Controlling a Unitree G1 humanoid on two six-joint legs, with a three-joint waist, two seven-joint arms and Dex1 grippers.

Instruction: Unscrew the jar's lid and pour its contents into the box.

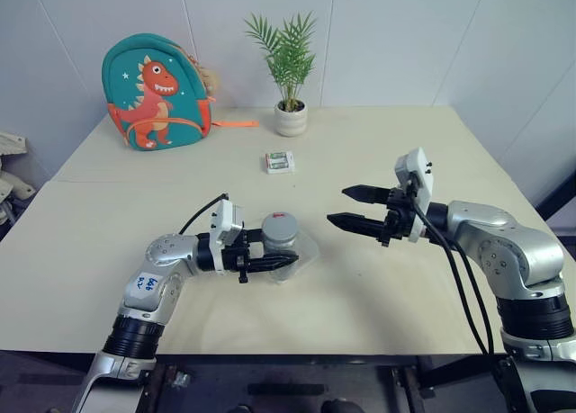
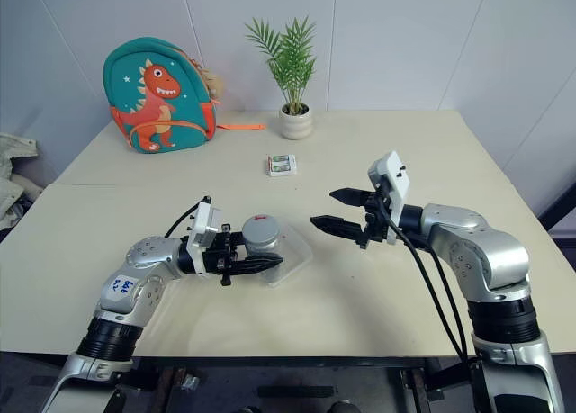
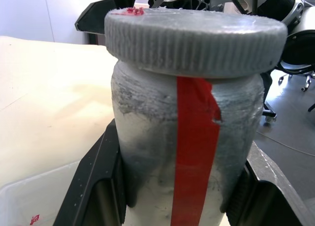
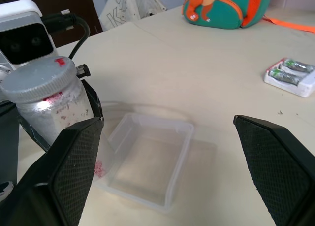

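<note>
Head views: left gripper (image 1: 274,263) clamps jar (image 1: 280,245) upright, lid (image 1: 280,225) on, at near-left centre of worktop (image 1: 378,161), over box (image 1: 306,249). Right gripper (image 1: 353,207) hangs right of jar, apart, its 2 fingers spread wide, empty. White packet (image 1: 280,162), plant pot (image 1: 291,118), dinosaur backpack (image 1: 156,93) at far side.

Left wrist view: fingers (image 3: 96,181) tight on jar sides, red label (image 3: 196,147) facing camera.

Right wrist view: box empty beside jar; contents not discernible.
</note>
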